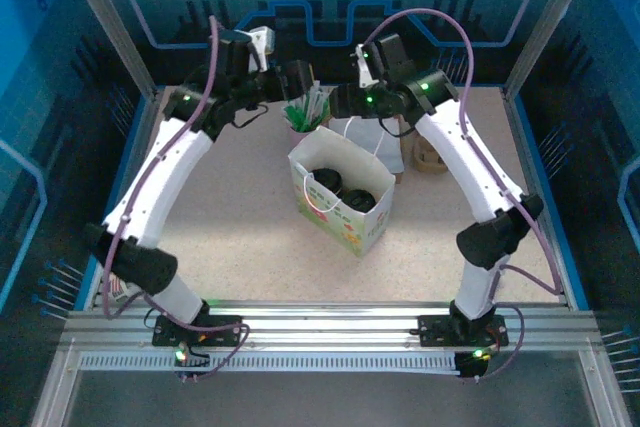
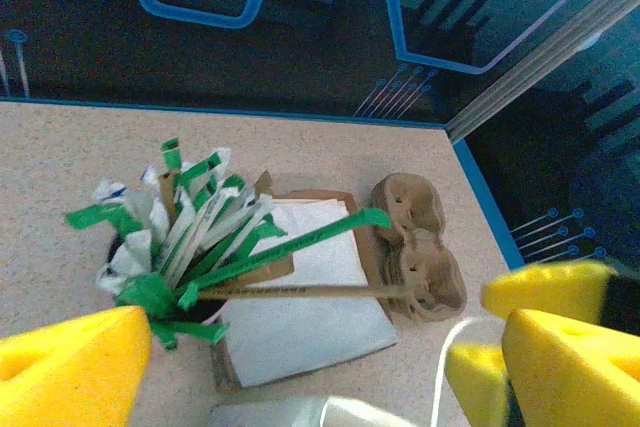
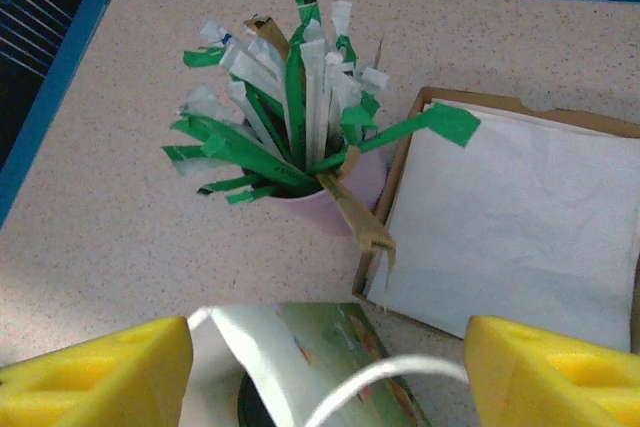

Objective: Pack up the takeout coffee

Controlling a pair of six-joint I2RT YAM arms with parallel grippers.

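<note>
This looks like a robot test cell in a lab. A speckled table (image 1: 240, 247) is boxed in by aluminium posts (image 1: 100, 17) and blue wall panels (image 1: 320, 7) printed with circuit lines and a gear. The left arm (image 1: 170, 162) and right arm (image 1: 470, 162) are bolted to slotted rails (image 1: 330, 332) at its near edge.

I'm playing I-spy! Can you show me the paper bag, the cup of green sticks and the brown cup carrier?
paper bag (image 1: 340, 225): top view, its printed front wall.
cup of green-and-white sachets (image 3: 297, 107): right wrist view, the sachet bunch.
brown cardboard cup carrier (image 2: 418, 247): left wrist view, between its two wells.
</note>
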